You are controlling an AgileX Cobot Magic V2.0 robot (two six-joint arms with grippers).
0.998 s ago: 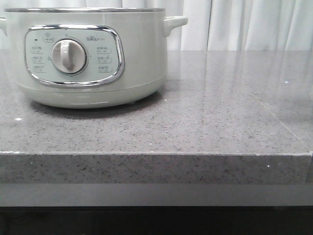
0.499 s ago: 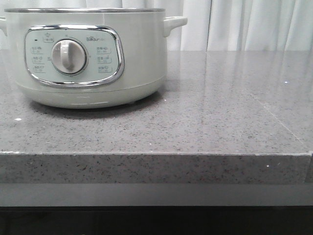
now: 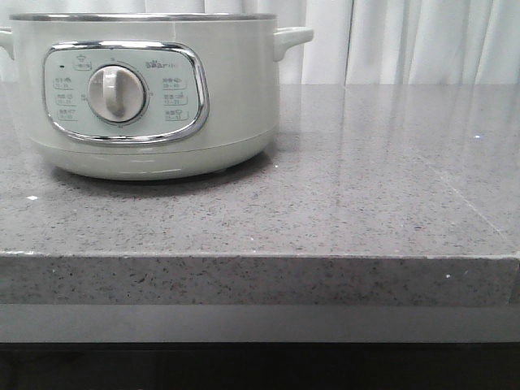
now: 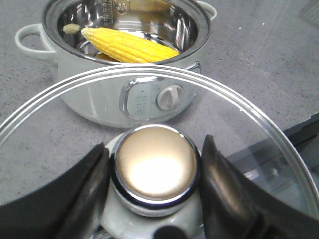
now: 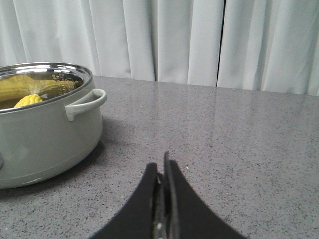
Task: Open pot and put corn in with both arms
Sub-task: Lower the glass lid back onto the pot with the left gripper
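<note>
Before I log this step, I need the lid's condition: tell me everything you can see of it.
The lid is clear glass with a thin metal rim and a round brass-coloured knob on a pale base. It is off the pot, held up in front of it by the left gripper, shut on the knob. Nothing else touches it. It looks intact.
</note>
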